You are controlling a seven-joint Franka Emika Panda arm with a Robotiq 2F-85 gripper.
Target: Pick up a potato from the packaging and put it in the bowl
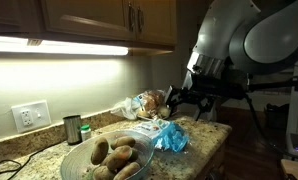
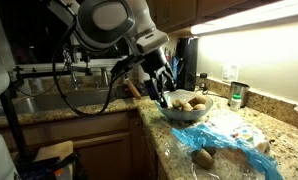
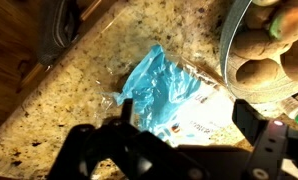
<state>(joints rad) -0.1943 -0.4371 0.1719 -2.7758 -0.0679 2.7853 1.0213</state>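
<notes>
Granite desk [image 1: 209, 130], in an exterior view: pincer [image 1: 184, 102] above blue packaging [image 1: 170, 137], bowl [image 1: 69, 156] at 8 o'clock. In an exterior view a potato [image 2: 203, 157] lies in the packaging, 5 o'clock of the bowl [image 2: 184, 114]. Wrist view: pincer [image 3: 165, 128] spread, empty; should straddle the potato's short axis.

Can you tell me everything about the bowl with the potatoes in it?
The bowl is round and wide and looks like clear glass. It stands upright on the speckled stone counter. Several brown potatoes are piled inside, reaching about up to its rim. A crumpled blue plastic bag lies on the counter beside it. Whether the two touch cannot be told. Nothing else seems to touch the bowl.
</notes>
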